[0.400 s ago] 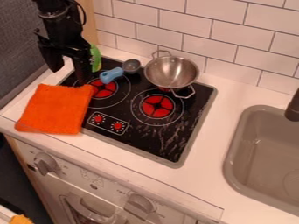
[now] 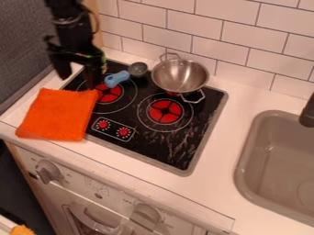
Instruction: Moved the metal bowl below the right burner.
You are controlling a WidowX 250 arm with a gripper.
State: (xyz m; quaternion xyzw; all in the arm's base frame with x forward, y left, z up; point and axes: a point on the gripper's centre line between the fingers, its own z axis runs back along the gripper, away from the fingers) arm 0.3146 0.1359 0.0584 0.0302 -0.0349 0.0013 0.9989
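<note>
My gripper (image 2: 78, 79) hangs at the upper left of the camera view, black fingers spread apart with nothing held between them. The bowl (image 2: 178, 75) is well apart from them, across to the right, at the back of the stove (image 2: 184, 153), with the spoon (image 2: 138, 69) lying between us. The bowl sits upright behind the round red burner (image 2: 164, 111). It is silver metal, round and deep, with a shiny, smooth inside and two angular wire handles, one toward the wall, the other toward the front right. The spoon has a rounded grey cup and a thick blue handle. Near my fingers, an orange cloth (image 2: 58, 114), fuzzy and roughly square, laps over the stove's left edge. A green thing (image 2: 102, 57) is partly hidden behind me. The stove is flat, glossy black with a grey border, red-and-white circles and two small printed dials. Around it are a smooth pale counter (image 2: 227, 137), white rectangular wall tiles (image 2: 230, 34), and, at the right, a grey-beige sink (image 2: 245, 151) with rounded corners.
</note>
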